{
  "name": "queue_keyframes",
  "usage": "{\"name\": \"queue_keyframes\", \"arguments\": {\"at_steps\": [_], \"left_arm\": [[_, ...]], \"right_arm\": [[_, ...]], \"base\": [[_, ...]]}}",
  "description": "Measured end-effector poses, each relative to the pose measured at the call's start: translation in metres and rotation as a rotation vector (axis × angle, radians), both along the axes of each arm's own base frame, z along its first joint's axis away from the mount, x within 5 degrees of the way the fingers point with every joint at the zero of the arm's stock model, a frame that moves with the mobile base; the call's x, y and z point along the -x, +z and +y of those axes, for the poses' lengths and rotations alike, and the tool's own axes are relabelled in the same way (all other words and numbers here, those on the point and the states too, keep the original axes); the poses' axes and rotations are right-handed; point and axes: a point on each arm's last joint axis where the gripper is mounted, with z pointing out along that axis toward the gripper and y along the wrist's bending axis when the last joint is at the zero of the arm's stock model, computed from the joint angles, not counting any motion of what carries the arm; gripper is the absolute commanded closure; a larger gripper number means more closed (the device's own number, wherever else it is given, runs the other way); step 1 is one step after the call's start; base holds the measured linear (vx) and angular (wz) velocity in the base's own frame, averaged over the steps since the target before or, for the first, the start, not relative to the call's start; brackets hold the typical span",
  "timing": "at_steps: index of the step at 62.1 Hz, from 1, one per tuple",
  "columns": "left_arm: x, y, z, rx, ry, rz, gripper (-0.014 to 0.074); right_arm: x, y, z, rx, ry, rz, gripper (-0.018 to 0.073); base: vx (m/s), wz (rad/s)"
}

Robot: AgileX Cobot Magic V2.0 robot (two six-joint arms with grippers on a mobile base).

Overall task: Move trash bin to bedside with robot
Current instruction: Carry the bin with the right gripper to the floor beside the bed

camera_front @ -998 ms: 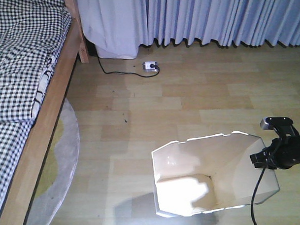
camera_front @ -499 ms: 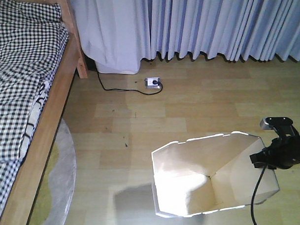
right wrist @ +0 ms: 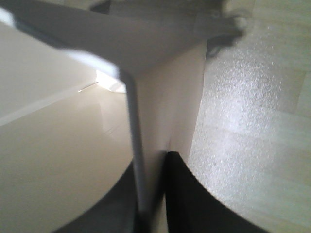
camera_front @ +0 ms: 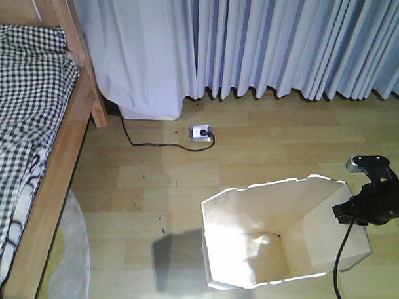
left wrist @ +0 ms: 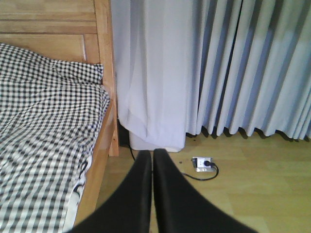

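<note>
Here the white trash bin [camera_front: 254,216] stands on the wooden floor, well apart from the bed frame [camera_front: 62,154]. The right gripper [camera_front: 346,211] is clamped over its right rim. The left gripper [left wrist: 152,184] has its fingers pressed together, empty. A rug [camera_front: 75,259] edges out beside the bed, and a power strip [camera_front: 200,132] lies near the curtains [camera_front: 281,41].

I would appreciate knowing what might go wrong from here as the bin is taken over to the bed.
1. The right hand pinches only one thin wall of the trash bin at its rim, so the bin may tilt or slip free.
2. The power strip and its black cable lie on the floor near the bedside; the bin might snag them.
3. The rug edge beside the bed could catch a dragged bin.
</note>
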Motion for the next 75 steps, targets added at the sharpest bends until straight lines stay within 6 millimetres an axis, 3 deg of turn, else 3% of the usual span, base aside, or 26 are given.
{"name": "queue_keyframes", "arguments": {"at_steps": [75], "left_arm": [[0.0000, 0.0000, 0.0000, 0.000, 0.000, 0.000, 0.0602]], "right_arm": [[0.0000, 0.0001, 0.0002, -0.003, 0.000, 0.000, 0.0565]], "base": [[0.32, 0.03]]}}
